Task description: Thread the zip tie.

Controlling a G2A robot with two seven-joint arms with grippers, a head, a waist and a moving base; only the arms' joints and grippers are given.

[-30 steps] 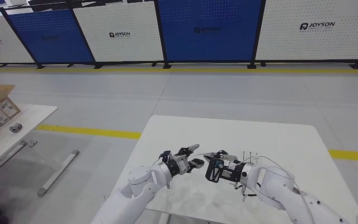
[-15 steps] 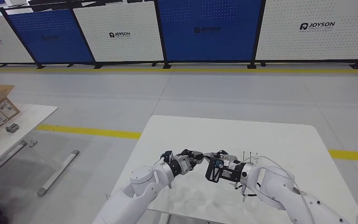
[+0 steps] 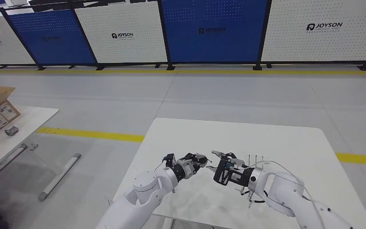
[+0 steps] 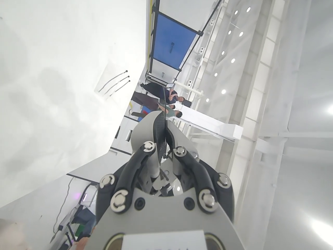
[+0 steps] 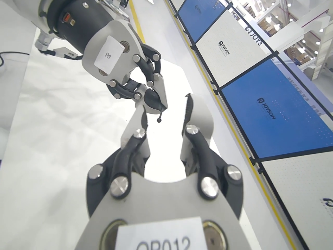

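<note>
Facing pegboard panels (image 3: pixel 214 31), white table (image 3: pixel 274 137) (zip ties (image 4: pixel 115 82))

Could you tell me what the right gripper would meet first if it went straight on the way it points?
Probably the zip tie, whose head sticks out of the shut left gripper just ahead of the right gripper's open jaws, with the left gripper itself close behind; depth is unclear.
</note>
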